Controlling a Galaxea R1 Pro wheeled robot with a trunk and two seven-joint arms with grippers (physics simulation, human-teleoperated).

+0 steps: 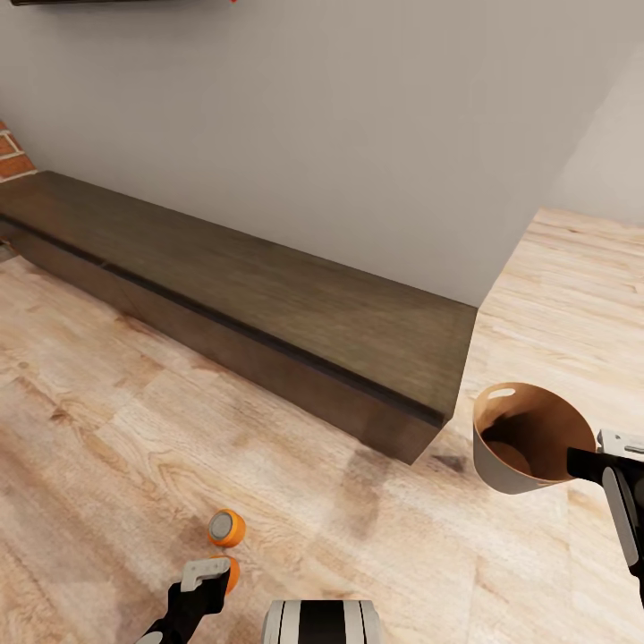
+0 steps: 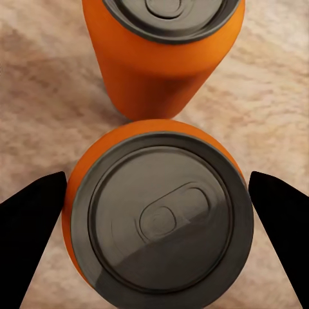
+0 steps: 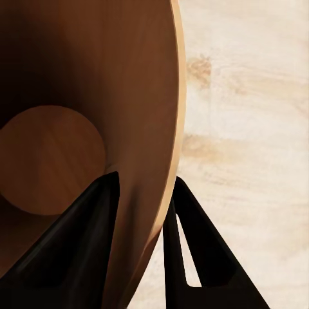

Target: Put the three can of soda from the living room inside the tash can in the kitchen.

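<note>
Two orange cans of soda are upright, one on the wood floor and one held just above it, at the lower left of the head view. The farther can (image 1: 226, 528) is free. The nearer can (image 1: 232, 573) is partly covered by my left gripper (image 1: 207, 572). In the left wrist view that nearer can (image 2: 158, 212) sits between the two black fingers (image 2: 32, 238), which flank its sides, and the left gripper (image 2: 158, 177) is closed on it. The farther can (image 2: 161, 58) stands just beyond it. My right gripper (image 1: 583, 461) is shut on the wall of the tash can (image 1: 523, 443), which tilts, its tan inside showing. One finger (image 3: 77, 244) is inside the tash can (image 3: 96, 96) and the other is outside.
A long low dark table (image 1: 268, 304) runs along the grey wall, its end near the tash can. A red brick column (image 1: 11, 156) shows at the far left. Light wood floor (image 1: 358, 537) spreads in front, and a passage opens at the right past the wall corner.
</note>
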